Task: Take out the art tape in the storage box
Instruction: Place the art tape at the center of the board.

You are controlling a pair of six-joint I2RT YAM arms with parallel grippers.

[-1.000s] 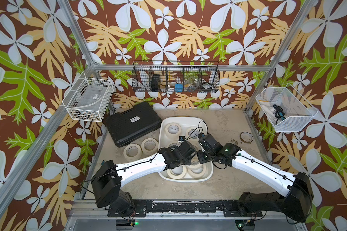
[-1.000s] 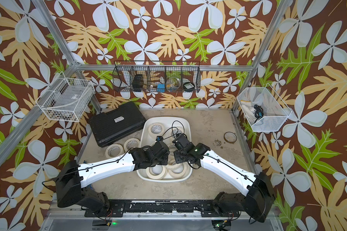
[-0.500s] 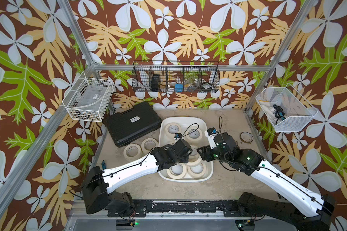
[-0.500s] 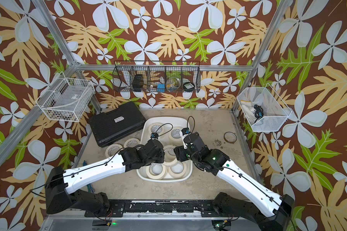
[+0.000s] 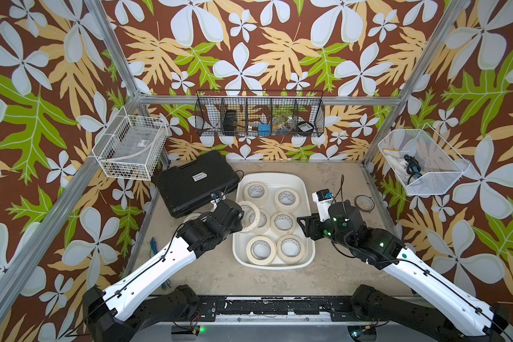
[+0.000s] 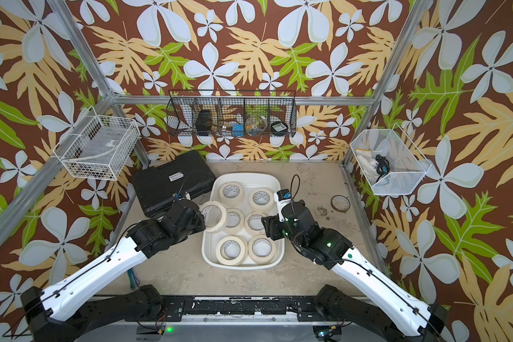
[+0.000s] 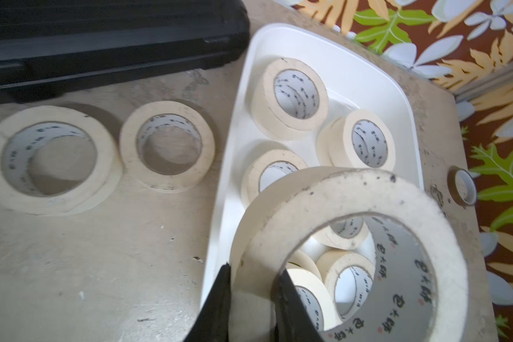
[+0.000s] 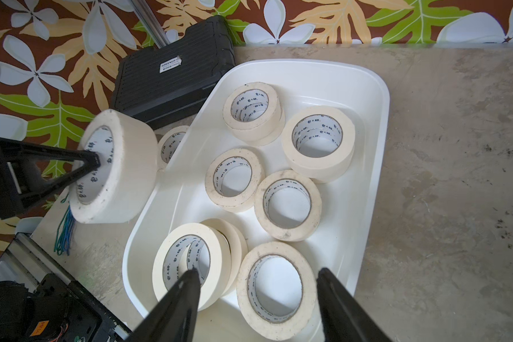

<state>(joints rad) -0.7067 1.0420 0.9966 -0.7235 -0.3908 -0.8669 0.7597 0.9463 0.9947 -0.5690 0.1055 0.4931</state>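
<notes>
Nearby, black case beside storage box, thin ring.

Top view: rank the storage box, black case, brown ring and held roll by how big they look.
1. storage box
2. black case, a corner hidden behind the left arm
3. held roll; it hangs nearer the camera than the rest, so it may look oversized
4. brown ring, clearly the smallest

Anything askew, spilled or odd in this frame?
Two things. In the near left corner of the tub, one roll leans tilted on a lower roll instead of lying flat. Dark crumbs lie scattered beside the thin brown ring, right of the tub.
</notes>
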